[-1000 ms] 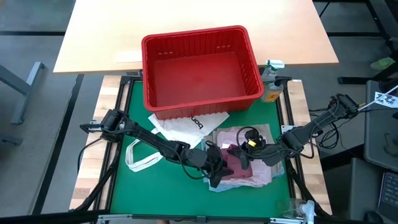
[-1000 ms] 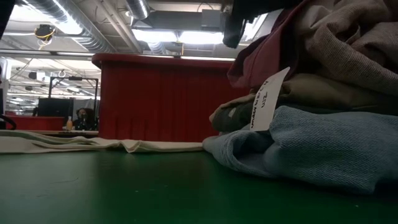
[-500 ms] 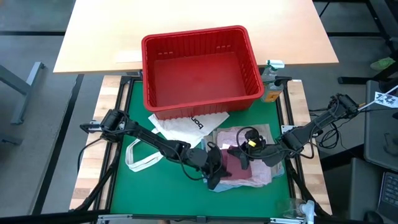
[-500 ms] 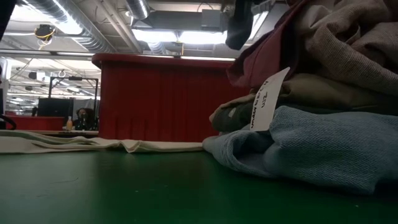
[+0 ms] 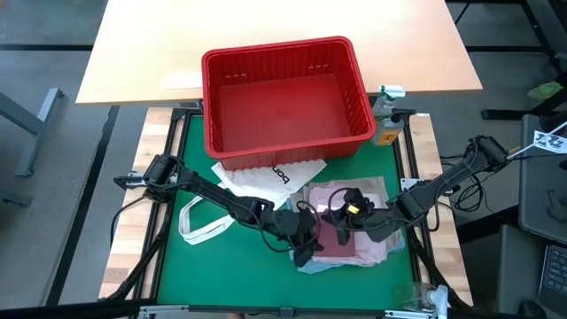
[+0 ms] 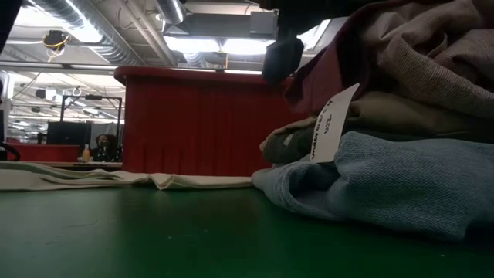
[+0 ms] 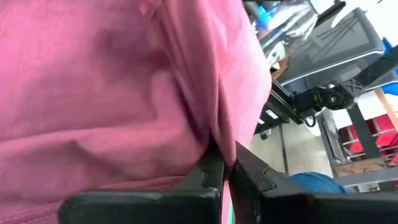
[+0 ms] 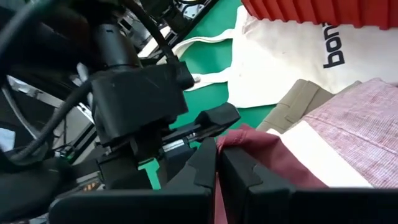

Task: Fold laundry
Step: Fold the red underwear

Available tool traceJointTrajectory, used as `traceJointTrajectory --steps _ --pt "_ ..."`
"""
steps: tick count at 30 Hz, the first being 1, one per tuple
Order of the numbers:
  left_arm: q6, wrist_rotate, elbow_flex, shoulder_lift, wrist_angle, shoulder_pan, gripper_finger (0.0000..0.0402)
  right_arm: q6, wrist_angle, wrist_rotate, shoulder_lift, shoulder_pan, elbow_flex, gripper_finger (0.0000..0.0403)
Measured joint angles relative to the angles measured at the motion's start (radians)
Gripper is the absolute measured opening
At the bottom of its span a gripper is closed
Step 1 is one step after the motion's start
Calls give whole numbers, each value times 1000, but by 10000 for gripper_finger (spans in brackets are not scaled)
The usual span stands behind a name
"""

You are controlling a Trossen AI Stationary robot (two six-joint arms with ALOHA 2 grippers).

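A pile of laundry [image 5: 350, 232] lies on the green mat at the right. Its top piece is a maroon garment [image 5: 341, 241], over beige [image 6: 432, 46], khaki and light blue [image 6: 401, 185] pieces. A mottled pink piece [image 5: 337, 193] lies at the pile's far side. My left gripper [image 5: 304, 241] reaches in from the table's left and is shut on the maroon garment's left part [image 7: 124, 93]. My right gripper [image 5: 335, 220] comes from the right and is shut on the same garment [image 8: 261, 155]. The two grippers stand close together, facing each other. My left gripper pinches a fold of the maroon cloth [image 7: 219, 134] between its two fingers [image 7: 205, 177]. The fingers slant down from the table's left. The rest of the garment lies on the pile. My right gripper pinches an edge of the maroon garment [image 8: 239, 138] between its two fingers [image 8: 202, 165]. The fingers slant down from the table's right. The pinched corner stands a little above the pile while the rest lies on it.
A red slotted basket [image 5: 283, 97] stands at the mat's far edge. A white tote bag with black lettering [image 5: 257, 182] lies between the basket and the pile, and its loop handles [image 5: 202, 221] trail to the left. Bare green mat [image 5: 230, 275] lies at the near left.
My left gripper has tipped downward at the pile's left edge and shut on the maroon garment. The pile stays where it was.
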Motion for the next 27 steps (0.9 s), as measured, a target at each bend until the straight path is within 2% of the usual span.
traceJointTrajectory --steps 16,20,27 --pt "91 -4 0 0 -5 3 12 0 -17 8 26 -28 0 10" --pt "129 -5 0 0 -6 3 37 -17 -13 6 26 -37 0 10" --pt "152 -4 0 0 -6 4 108 -49 -14 0 26 -41 0 10"
